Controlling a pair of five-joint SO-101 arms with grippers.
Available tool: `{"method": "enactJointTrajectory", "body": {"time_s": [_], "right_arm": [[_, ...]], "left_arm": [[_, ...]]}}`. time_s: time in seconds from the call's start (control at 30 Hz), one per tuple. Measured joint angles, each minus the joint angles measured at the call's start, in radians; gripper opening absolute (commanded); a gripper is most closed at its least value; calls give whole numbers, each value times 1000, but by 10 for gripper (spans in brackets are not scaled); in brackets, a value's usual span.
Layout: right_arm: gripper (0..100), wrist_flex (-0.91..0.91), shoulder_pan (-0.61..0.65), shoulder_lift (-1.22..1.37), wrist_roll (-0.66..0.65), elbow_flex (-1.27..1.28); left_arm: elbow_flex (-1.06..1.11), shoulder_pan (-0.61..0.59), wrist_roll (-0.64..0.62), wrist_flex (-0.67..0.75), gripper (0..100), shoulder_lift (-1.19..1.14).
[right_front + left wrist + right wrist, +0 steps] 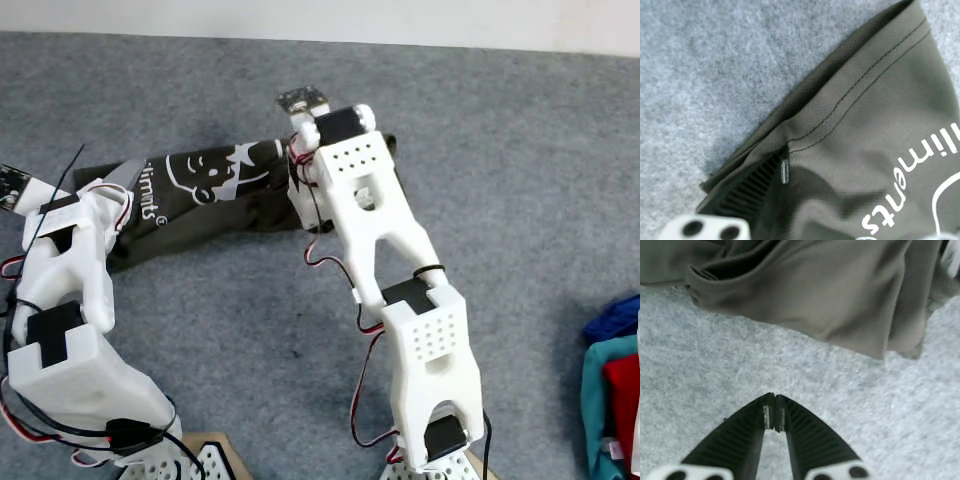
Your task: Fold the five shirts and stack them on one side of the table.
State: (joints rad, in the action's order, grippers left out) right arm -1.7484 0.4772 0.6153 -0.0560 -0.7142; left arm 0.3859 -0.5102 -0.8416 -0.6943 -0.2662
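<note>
Evidently reached the dark shirt (215, 200), far left on the table (520, 150), at its left hem with open left jaws for folding; held right jaws clenched, empty, beside its right end.

open bench (520, 160) lies wide between the right arm (390, 260) and the pile of shirts (612, 395) at the right edge, and along the far side. the dark shirt (215, 195) sprawls across the far left, both arms reaching over its ends. between the left arm (65, 300) and the right arm a bare gap runs up to the shirt. the right end effector (775, 412), tips together, hangs over bare bench just beside the shirt's folds.
</note>
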Motion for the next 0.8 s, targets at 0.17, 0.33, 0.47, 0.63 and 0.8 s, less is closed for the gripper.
{"method": "enactJointTrajectory", "body": {"time_s": [0.17, 0.33, 0.47, 0.63, 0.8], "right_arm": [[9, 55, 5, -157, 11, 207], [11, 381, 5, -457, 8, 631], [13, 690, 5, -548, -41, 907], [9, 898, 5, -466, -41, 887], [9, 974, 5, -279, -43, 770]], "left_arm": [[0, 0, 0, 0, 546, 0], [0, 0, 0, 0, 546, 0], [0, 0, 0, 0, 546, 0], [0, 0, 0, 0, 546, 0], [0, 0, 0, 0, 546, 0]]}}
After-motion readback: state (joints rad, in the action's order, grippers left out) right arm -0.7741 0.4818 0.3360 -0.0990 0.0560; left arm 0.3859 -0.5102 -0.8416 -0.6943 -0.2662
